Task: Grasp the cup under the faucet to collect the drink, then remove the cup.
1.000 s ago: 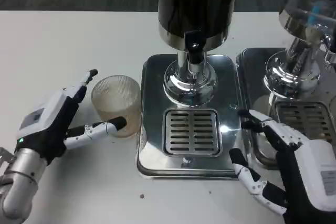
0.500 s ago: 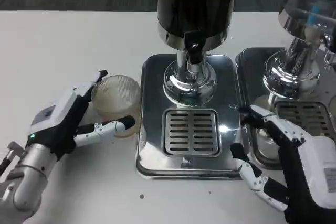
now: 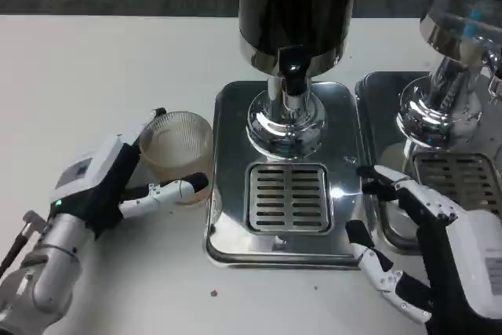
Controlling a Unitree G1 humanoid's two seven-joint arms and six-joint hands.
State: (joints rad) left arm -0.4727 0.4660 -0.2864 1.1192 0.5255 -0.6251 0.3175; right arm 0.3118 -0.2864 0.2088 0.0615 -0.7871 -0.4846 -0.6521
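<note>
The cup [image 3: 177, 154] was clear and ribbed, with a cloudy look inside. It stood on the white table [image 3: 94, 60], just to the left of the shiny metal tray [image 3: 235, 107] and not under the faucet [image 3: 293, 78]. The faucet was a small black spout at the bottom of the dark drink tank [image 3: 298, 5], above the tray.

The left hand [image 3: 106, 182] reached in from the near left. Its fingers [image 3: 169, 191] were spread open on either side of the cup, with 1 finger touching the far rim and another along the near side. It was not grasping the cup yet.

The right hand [image 3: 427, 253] sat at the near right, by the right edge of the tray. Its fingers were spread apart and held nothing. A slotted drain grate [image 3: 288, 197] lay in the near part of the tray. A second shiny dispenser [image 3: 455, 76] stood to the far right.
</note>
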